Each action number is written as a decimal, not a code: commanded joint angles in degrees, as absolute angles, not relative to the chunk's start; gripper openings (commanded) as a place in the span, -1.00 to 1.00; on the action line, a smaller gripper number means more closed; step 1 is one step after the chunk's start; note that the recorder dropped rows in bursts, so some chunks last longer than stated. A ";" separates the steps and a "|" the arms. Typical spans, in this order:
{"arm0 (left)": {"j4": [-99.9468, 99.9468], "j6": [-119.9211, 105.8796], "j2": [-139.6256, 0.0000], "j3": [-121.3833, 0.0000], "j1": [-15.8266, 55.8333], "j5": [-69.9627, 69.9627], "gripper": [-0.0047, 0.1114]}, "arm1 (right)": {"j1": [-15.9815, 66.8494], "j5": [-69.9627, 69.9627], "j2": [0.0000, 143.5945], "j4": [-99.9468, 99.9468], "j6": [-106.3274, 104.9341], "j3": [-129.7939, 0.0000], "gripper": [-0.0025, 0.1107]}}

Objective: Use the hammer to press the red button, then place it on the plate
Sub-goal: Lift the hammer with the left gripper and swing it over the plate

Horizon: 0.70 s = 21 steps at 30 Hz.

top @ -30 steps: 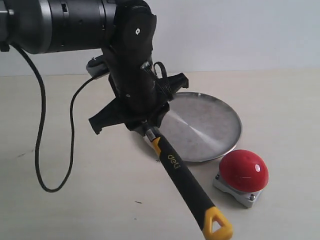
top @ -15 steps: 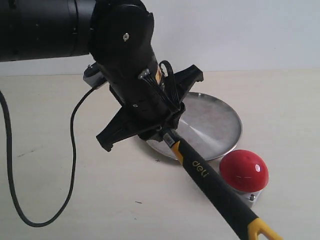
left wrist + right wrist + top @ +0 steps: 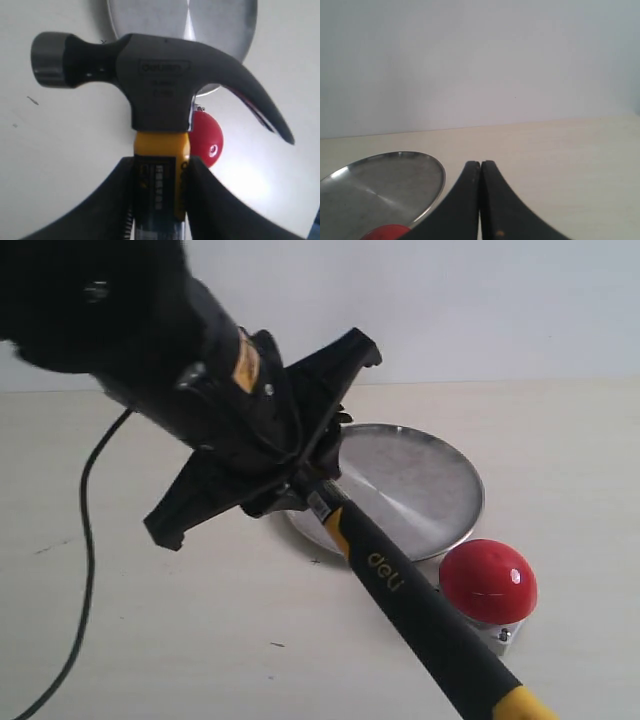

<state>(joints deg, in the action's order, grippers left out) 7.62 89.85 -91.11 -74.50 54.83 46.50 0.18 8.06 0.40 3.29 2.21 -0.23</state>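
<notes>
We have the hammer (image 3: 400, 590) in the left gripper (image 3: 300, 485). Its jaws are partly open, as wide as the yellow neck they clamp just under the head. The handle slants from the middle of the exterior frame to the lower right corner, passing just left of the red button (image 3: 488, 580), and the bottom edge cuts off its yellow end. The plate (image 3: 420, 480) lies at centre right, its rim close to the button.

We judge the pressing step to be in hand, since the hammer is in the air and not on the plate. The gripper hides the head in the exterior view. The left wrist view shows it over the plate's rim, with the button peeking out beside the neck. The next move calls for bringing the flat face down onto the dome.

The plate's raised rim and the long handle crowd the lower right. The table (image 3: 150, 640) is bare at lower left, apart from a cable (image 3: 85, 540).

The right gripper (image 3: 480, 167) is pressed shut on nothing.
</notes>
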 commanded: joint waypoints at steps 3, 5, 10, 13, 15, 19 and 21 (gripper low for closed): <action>9.58 93.82 -78.34 -59.22 54.92 29.27 -0.92 | -0.18 7.55 0.00 2.91 2.25 0.00 -0.96; 9.67 95.19 -76.96 -53.27 54.80 15.17 -0.92 | -0.18 7.55 0.00 2.91 2.25 0.00 -0.96; 9.67 97.59 -76.67 -48.18 54.79 -0.52 -0.92 | -0.18 7.55 0.00 3.14 2.25 0.00 -0.96; 9.67 97.47 -76.67 -48.18 54.79 -0.52 -0.92 | -0.18 7.55 0.00 3.14 2.25 0.00 -0.96; 9.67 97.49 -76.67 -48.18 54.79 -0.40 -0.92 | -0.18 7.55 0.00 3.14 2.25 0.00 -0.96; 9.67 97.49 -76.67 -48.18 54.79 0.37 -0.92 | -0.18 7.55 0.00 2.89 2.25 0.00 -0.96; 9.67 97.49 -76.67 -48.18 54.79 0.37 -0.92 | -0.18 7.55 0.00 2.89 2.25 0.00 -0.96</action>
